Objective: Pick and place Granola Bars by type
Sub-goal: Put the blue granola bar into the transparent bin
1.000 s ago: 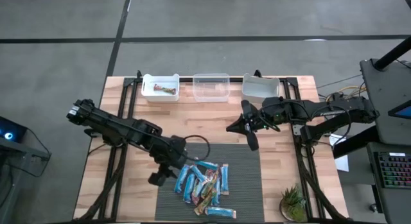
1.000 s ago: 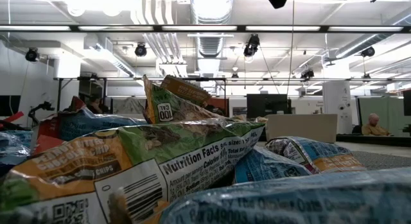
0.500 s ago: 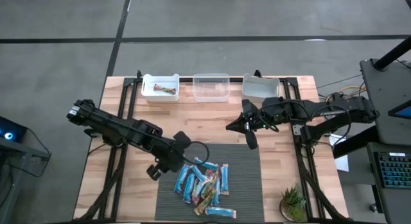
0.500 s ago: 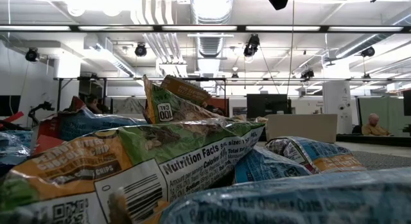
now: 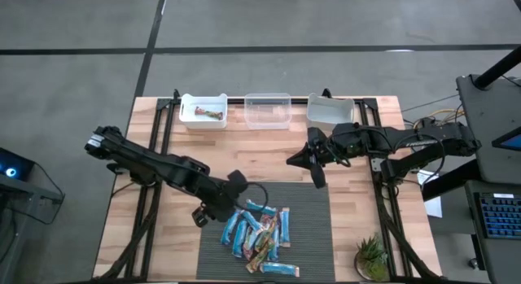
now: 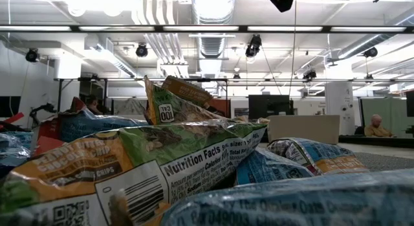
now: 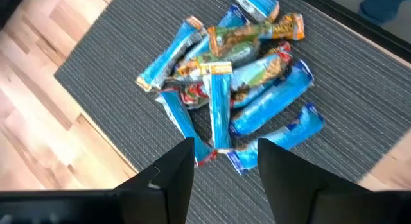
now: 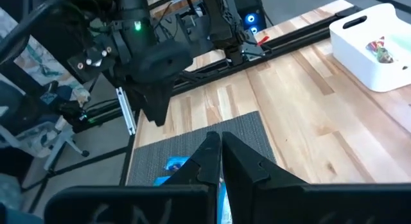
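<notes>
Presently the left gripper (image 5: 213,212) hangs high above the mat's 10 o'clock edge, its two fingers (image 7: 168,179) parted with nothing between them, pointing at the heap of Granola Bars (image 5: 259,233) immediately at its 3 o'clock. In the left wrist view the pile (image 7: 231,83) lies loosely stacked on the dark ribbed mat (image 7: 109,76): a bright blue bar (image 7: 218,105) on top runs its long axis straight away from the fingers, a second blue bar (image 7: 170,54) lies slantwise beside it, and a green-and-orange bar (image 7: 253,34) crosses the far side of the heap. Most other bars fan out at mixed angles. One blue bar (image 5: 279,269) lies apart at the pile's 6 o'clock, long axis running 9 to 3.

The right gripper (image 5: 316,168) waits at the mat's 1 o'clock corner, fingers pressed together and empty.

At the table's 12 o'clock edge stand three bins: a white one (image 5: 203,111) holding a multicoloured bar (image 5: 212,114) lying 9 to 3, a clear one (image 5: 268,110), and another white one (image 5: 330,110).
</notes>
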`<move>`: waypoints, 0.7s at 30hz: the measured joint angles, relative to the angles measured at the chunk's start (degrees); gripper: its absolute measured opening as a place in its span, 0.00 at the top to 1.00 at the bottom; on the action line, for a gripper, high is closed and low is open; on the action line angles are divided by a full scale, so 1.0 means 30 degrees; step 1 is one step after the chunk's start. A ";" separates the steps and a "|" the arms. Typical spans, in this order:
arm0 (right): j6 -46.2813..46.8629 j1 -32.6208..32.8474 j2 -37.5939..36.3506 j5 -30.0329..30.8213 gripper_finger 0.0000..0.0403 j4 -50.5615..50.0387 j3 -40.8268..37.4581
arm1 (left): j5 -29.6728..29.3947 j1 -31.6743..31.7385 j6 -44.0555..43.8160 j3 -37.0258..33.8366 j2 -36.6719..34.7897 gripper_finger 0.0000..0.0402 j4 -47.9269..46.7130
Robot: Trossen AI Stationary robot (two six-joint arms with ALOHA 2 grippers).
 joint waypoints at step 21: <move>0.0192 0.0000 0.0007 0.1460 0.98 -0.0002 0.0000 | 0.0830 -0.0015 0.1249 -0.0758 0.0000 0.62 -0.0063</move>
